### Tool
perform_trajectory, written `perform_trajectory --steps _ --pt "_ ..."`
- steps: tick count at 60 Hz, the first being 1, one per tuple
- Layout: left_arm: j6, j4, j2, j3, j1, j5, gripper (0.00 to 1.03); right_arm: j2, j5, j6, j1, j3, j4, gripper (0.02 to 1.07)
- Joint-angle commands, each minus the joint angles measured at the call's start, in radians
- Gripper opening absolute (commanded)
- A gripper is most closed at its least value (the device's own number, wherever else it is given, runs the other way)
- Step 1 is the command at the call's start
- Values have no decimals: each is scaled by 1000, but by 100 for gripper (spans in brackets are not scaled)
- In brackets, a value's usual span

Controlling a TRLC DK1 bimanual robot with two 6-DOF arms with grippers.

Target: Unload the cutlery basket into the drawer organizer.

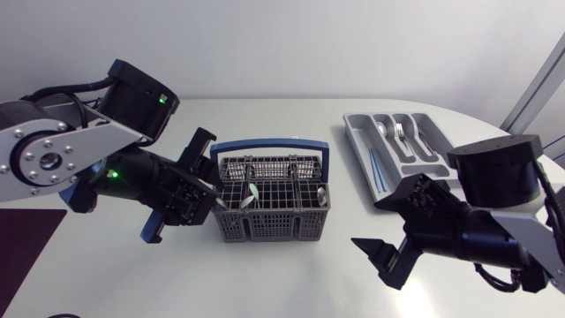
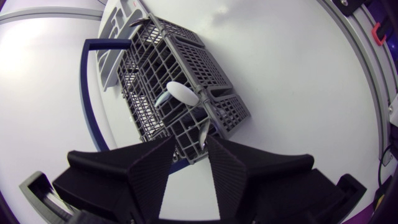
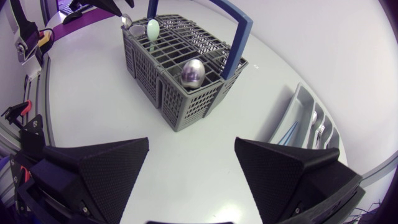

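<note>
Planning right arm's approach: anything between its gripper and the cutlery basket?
Nothing visible. Only bare table lies between the open right gripper and the cutlery basket; its blue handle arches over the top.

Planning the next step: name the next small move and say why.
Likely ease the left gripper forward and shut it on the thin utensil at the basket corner. Its fingers are open with that utensil at their tips, and the right gripper sits open, away from the basket.
</note>
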Motion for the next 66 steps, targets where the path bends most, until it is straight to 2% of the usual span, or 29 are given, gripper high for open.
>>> perform_trajectory --steps 1,21,24,29,42,66 --pt "38 3 22 -41 -2 -10 42 -13 0 -18 -3 -29 -16 101" --pt "34 77 33 -78 -5 -14 42 -33 -1 -25 -8 -37 -25 101" --pt "32 83 34 -76 -5 -14 35 -34 -1 -25 -8 -40 -25 101" --pt "32 87 42 -78 -3 -14 33 -39 -1 -25 -8 -44 -25 101" --pt "14 95 56 -76 -3 -14 14 -53 -1 -25 -11 -46 -33 101" --pt "-17 95 42 -85 5 3 5 -74 -1 -21 -13 -60 -36 101"
